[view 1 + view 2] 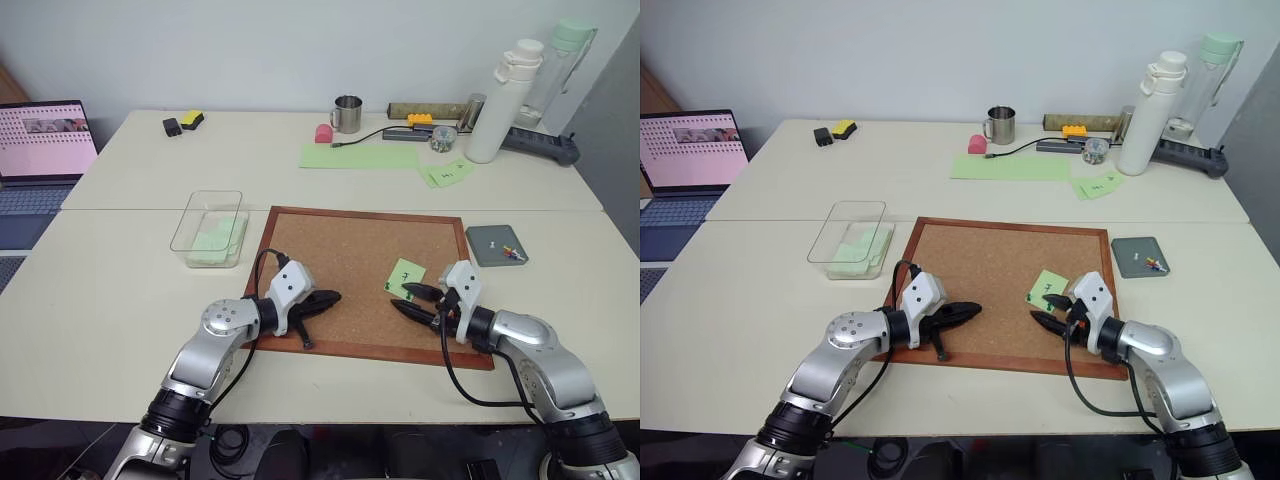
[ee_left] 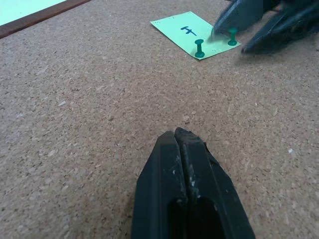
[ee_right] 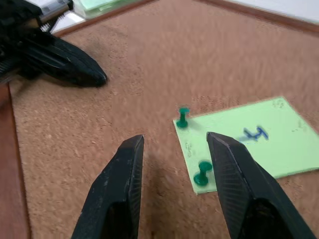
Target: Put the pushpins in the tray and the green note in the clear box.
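The green note (image 1: 405, 276) lies on the corkboard (image 1: 340, 250), held by two dark green pushpins (image 3: 183, 117) (image 3: 202, 174) along one edge. My right gripper (image 3: 175, 137) is open just short of that edge, its fingers either side of the nearer pin without touching it. My left gripper (image 1: 333, 297) is shut and empty, resting over the board's left part, pointing toward the note. The grey tray (image 1: 485, 240) sits right of the board with a few small pins (image 1: 511, 250) in it. The clear box (image 1: 183, 235) stands left of the board with pale green paper inside.
At the back of the table are a long pale-green sheet (image 1: 360, 156), small green notes (image 1: 445, 172), a metal mug (image 1: 347, 114), a white bottle (image 1: 505, 100) and a power strip (image 1: 545, 145). A laptop (image 1: 40, 140) stands far left.
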Controlling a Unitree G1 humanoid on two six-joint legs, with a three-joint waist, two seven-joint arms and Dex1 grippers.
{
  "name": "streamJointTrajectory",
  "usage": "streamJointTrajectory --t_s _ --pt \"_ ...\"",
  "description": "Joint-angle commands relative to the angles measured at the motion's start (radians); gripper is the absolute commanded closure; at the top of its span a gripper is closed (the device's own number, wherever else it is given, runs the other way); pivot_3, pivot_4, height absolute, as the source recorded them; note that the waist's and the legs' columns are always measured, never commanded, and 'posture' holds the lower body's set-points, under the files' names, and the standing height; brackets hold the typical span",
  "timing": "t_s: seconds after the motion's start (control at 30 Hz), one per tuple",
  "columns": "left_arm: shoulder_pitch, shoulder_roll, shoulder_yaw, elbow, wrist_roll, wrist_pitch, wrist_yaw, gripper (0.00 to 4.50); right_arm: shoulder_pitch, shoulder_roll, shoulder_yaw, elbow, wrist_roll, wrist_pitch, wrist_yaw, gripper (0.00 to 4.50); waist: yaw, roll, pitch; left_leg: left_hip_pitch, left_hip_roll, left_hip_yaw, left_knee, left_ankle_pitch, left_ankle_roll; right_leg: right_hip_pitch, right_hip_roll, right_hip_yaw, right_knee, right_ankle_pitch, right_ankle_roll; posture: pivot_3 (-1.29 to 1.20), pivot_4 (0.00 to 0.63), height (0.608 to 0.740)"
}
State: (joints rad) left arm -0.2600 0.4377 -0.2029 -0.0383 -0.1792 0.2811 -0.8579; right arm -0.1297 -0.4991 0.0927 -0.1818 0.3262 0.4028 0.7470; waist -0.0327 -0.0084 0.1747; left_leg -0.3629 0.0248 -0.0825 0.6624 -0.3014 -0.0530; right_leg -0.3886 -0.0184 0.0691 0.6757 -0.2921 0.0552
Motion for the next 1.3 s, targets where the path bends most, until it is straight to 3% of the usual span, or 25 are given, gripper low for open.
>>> streamJointTrajectory --t_s 0.03,0.27,0.63,0.9,1.3 --pt "0.03 0.007 -0.004 -0.014 0.003 0.024 0.011 4.5 0.004 -0.005 -0.014 -0.007 0.002 0.005 0.002 2.43 0.0 0.0 0.0 0.0 0.0 0.0 0.0 0.0 0.0 0.0 0.0 0.0 0.0 0.0 0.0 0.0 0.15 0.74" --pt "0.041 0.008 -0.002 -0.022 0.001 0.025 0.02 4.5 -0.013 0.005 -0.038 0.021 0.028 0.023 -0.008 2.43 0.0 0.0 0.0 0.0 0.0 0.0 0.0 0.0 0.0 0.0 0.0 0.0 0.0 0.0 0.0 0.0 0.15 0.74" --pt "0.035 -0.003 -0.009 -0.013 0.005 0.021 0.024 4.5 -0.015 0.013 -0.061 0.022 0.037 0.028 -0.013 4.42 0.0 0.0 0.0 0.0 0.0 0.0 0.0 0.0 0.0 0.0 0.0 0.0 0.0 0.0 0.0 0.0 0.15 0.74" --pt "0.038 -0.001 -0.012 -0.012 0.005 0.015 0.017 4.5 0.002 -0.012 -0.07 -0.039 0.038 -0.018 0.017 4.42 0.0 0.0 0.0 0.0 0.0 0.0 0.0 0.0 0.0 0.0 0.0 0.0 0.0 0.0 0.0 0.0 0.15 0.74" --pt "0.04 -0.003 -0.024 -0.007 0.01 0.009 0.011 4.5 -0.024 0.012 -0.207 -0.133 0.177 0.069 -0.064 4.42 0.001 0.0 0.0 0.0 0.0 0.0 0.0 0.0 0.0 0.0 0.0 0.0 0.0 0.0 0.0 0.0 0.15 0.74"
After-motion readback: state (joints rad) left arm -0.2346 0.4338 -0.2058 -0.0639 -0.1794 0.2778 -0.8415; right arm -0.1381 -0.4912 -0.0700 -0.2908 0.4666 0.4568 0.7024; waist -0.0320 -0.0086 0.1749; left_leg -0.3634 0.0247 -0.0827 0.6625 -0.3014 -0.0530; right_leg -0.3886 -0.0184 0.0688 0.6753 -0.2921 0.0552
